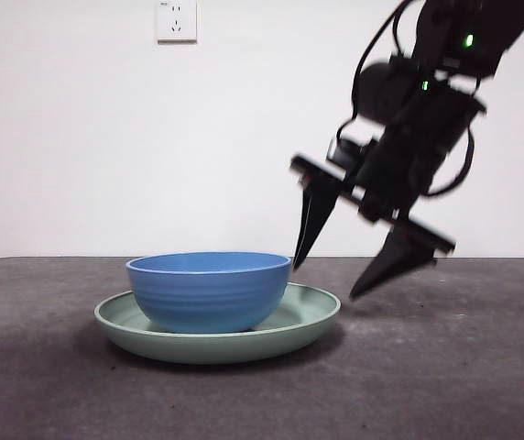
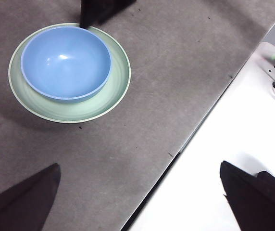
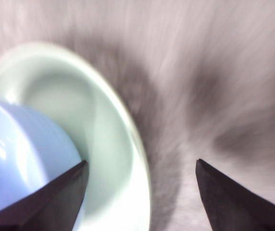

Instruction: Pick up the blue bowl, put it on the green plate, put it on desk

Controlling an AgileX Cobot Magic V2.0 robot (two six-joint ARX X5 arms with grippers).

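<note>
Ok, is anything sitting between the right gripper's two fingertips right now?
Only the green plate rim and bare desk, as the right wrist view shows. The right gripper is open and empty; one tip is beside the blue bowl rim, the other beyond the plate.

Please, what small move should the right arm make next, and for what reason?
Probably lift the open right claw up and away from the blue bowl. The bowl sits in the green plate, not yet on the desk, and the claw holds nothing.
</note>
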